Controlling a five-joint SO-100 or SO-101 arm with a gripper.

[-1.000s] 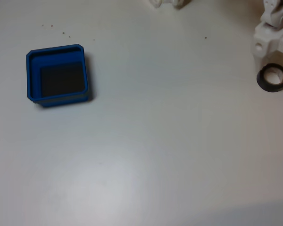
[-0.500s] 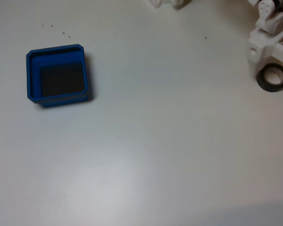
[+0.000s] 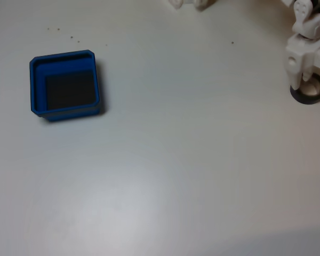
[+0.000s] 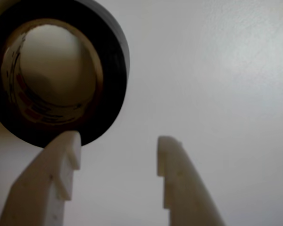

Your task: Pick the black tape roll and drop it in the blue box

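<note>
Fingers [image 4: 119,141]: spread apart, gripping nothing, left tip at the roll's rim.
Black tape roll [image 4: 111,80]: flat on the surface [image 3: 192,160].
Blue box [image 3: 37,88]: well apart, far left in the fixed view.

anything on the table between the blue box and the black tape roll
Nothing: in the fixed view the white table is bare between the blue box and the black tape roll.

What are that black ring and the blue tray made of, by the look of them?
The black tape roll looks like smooth, slightly glossy vinyl tape wound on a beige, probably cardboard core with faint printing. The blue box looks like matte moulded plastic, judging by its even colour and crisp, low walls.
</note>
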